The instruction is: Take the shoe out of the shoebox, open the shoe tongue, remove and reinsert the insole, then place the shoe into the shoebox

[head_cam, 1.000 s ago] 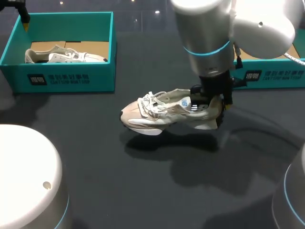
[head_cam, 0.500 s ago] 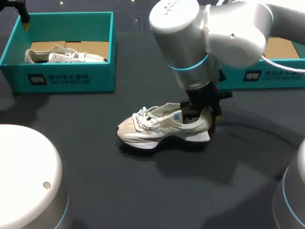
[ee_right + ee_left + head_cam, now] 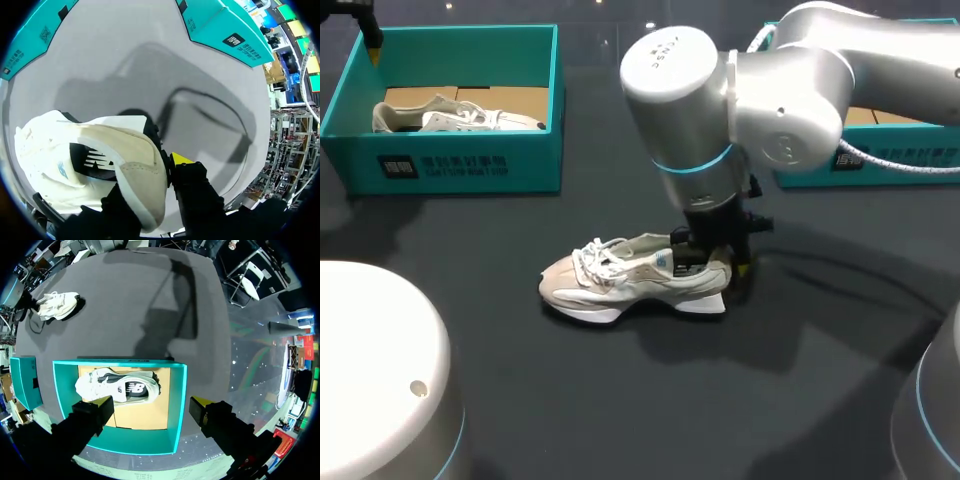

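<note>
Your right gripper (image 3: 720, 262) is clamped on the heel of the shoe (image 3: 620, 280), whose sole is on the tabletop (image 3: 620, 400). Your left gripper (image 3: 152, 404) hangs open; under it a shoebox (image 3: 120, 362) holds a second shoe (image 3: 120, 387).

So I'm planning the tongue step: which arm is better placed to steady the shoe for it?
Right. The right tool is shut on the heel of the shoe, which sits mid-table. The left tool hangs open above the far box, well away from it.

Dark table (image 3: 570, 420) — spare shoe (image 3: 460, 117)
</note>
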`<state>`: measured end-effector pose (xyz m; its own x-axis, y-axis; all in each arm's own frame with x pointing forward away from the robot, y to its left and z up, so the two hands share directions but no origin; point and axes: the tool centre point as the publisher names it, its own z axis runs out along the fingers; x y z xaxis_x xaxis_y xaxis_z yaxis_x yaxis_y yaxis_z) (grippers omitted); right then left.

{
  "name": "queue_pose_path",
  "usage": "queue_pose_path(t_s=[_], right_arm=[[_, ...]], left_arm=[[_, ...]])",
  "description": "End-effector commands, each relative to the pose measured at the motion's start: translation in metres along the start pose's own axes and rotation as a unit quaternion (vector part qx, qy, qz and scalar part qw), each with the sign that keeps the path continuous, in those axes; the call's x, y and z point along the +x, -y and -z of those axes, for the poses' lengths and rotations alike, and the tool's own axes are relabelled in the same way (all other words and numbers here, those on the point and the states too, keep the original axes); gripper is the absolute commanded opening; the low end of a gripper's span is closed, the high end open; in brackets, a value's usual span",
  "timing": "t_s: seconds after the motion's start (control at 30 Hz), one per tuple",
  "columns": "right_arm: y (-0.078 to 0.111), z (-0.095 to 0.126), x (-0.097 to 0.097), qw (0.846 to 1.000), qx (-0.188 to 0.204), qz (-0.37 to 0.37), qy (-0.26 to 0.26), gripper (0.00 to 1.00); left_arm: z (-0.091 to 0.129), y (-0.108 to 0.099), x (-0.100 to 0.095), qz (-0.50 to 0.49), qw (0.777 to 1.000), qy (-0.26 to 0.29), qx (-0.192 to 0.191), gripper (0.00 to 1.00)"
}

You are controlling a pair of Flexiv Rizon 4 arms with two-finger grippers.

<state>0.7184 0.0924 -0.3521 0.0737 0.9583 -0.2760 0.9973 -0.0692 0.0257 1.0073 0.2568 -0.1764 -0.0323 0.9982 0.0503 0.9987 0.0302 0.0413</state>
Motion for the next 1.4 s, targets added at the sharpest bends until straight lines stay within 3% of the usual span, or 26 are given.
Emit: queue_pose_path(t_s=[0.03,0.67,1.3,1.33,1.37,1.4], right_arm=[[0.003,-0.005,-0.003,1.000,-0.002,-0.002,-0.009,0.00],[0.004,-0.033,-0.010,0.999,0.007,0.017,-0.043,0.00],[0.009,-0.037,-0.007,0.999,0.013,0.025,-0.043,0.00],[0.009,-0.037,-0.007,0.999,0.013,0.025,-0.043,0.04],[0.010,-0.037,-0.006,0.999,0.013,0.025,-0.044,0.26],[0.010,-0.037,-0.006,0.999,0.013,0.025,-0.045,0.40]], left_arm=[[0.000,0.000,0.000,0.000,1.000,-0.001,0.000,1.00],[0.000,0.000,0.000,0.000,1.000,-0.001,0.000,1.00],[0.000,0.000,0.000,0.000,1.000,-0.001,0.000,1.00],[0.000,0.000,0.000,0.000,1.000,-0.001,0.000,1.00],[0.000,0.000,0.000,0.000,1.000,-0.001,0.000,1.00],[0.000,0.000,0.000,0.000,1.000,-0.001,0.000,1.00]])
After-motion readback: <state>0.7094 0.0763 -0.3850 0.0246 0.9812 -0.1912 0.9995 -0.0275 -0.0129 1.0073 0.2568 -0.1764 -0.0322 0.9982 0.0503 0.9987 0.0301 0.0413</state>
